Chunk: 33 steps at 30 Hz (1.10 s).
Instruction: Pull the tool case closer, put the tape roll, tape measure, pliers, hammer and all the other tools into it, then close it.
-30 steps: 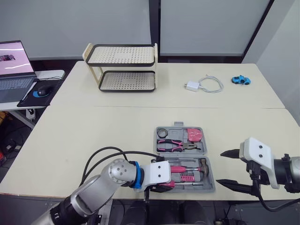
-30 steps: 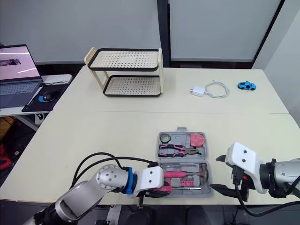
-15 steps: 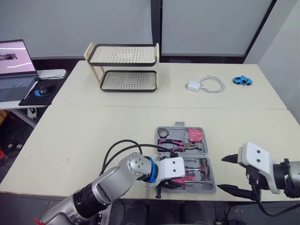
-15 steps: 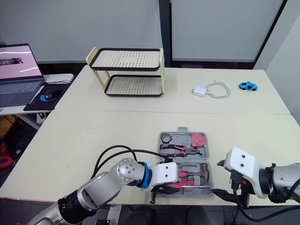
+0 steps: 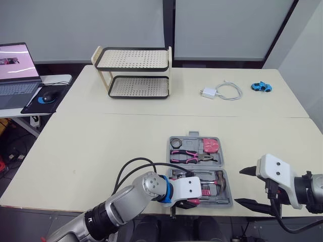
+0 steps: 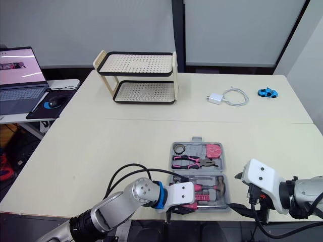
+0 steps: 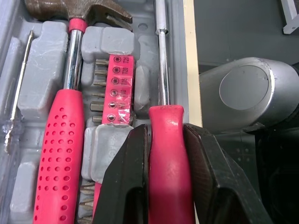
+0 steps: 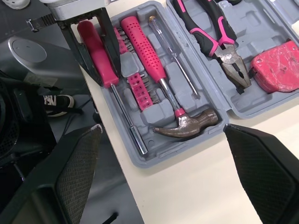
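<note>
The grey tool case (image 5: 192, 134) lies open at the table's front edge. Its lid half holds a black tape roll (image 5: 175, 142), pink-handled pliers (image 5: 192, 157) and a pink tape measure (image 5: 209, 145). The near half holds a red-handled hammer (image 7: 63, 140), a pink bit holder (image 7: 117, 84) and a clear screwdriver. My left gripper (image 7: 166, 128) is shut on the handle of a red screwdriver (image 7: 161, 60), which lies in the slot along the case's near edge. Just right of the case, my right gripper (image 5: 239, 186) hangs open, holding nothing.
A two-tier perforated rack (image 5: 132, 73) stands at the back left. A white charger with cable (image 5: 219, 92) and a blue toy car (image 5: 260, 86) lie at the back right. A laptop (image 5: 15, 70) sits on a side table to the left.
My left gripper has slid right along the case's near edge, with the red screwdriver in it. The right gripper has dropped slightly and stays open. The camera has shifted a little.
</note>
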Motion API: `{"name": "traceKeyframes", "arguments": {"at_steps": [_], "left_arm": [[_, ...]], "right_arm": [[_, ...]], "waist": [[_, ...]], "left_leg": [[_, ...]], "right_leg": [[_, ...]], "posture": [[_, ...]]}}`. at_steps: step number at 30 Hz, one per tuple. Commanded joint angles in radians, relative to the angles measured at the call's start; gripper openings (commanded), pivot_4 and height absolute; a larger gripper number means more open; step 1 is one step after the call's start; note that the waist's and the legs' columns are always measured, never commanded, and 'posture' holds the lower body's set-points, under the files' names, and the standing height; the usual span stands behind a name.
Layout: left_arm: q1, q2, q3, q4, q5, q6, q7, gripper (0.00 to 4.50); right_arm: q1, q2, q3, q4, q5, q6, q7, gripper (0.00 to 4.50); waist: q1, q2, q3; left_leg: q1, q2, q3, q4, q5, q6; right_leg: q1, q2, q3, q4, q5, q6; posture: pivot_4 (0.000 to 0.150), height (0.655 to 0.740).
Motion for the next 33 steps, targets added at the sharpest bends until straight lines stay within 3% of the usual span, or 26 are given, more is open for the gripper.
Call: {"name": "traceKeyframes", "arguments": {"at_steps": [1, 20, 33], "left_arm": [[0.005, -0.002, 0.0, 0.016, 0.022, -0.041, 0.007, 0.76], [-0.033, 0.006, 0.051, -0.089, -0.015, 0.051, -0.007, 0.76], [0.001, 0.008, 0.01, -0.019, 0.034, -0.024, 0.001, 0.76]], "right_arm": [[-0.003, -0.003, -0.023, -0.026, 0.008, -0.006, 0.005, 4.5], [-0.003, 0.006, -0.02, -0.03, 0.027, -0.011, -0.007, 4.5], [-0.02, 0.004, -0.002, -0.026, 0.032, -0.011, -0.013, 4.5]], "waist": [[0.0, 0.0, 0.0], [0.0, 0.0, 0.0], [-0.001, 0.0, 0.0]], "left_leg": [[0.0, 0.0, 0.0, 0.0, 0.0, 0.0], [0.0, 0.0, 0.0, 0.0, 0.0, 0.0], [0.0, 0.0, 0.0, 0.0, 0.0, 0.0]], "right_leg": [[0.0, 0.0, 0.0, 0.0, 0.0, 0.0], [0.0, 0.0, 0.0, 0.0, 0.0, 0.0], [0.0, 0.0, 0.0, 0.0, 0.0, 0.0]], "posture": [[0.15, 0.74], [0.15, 0.74], [0.15, 0.74]]}}
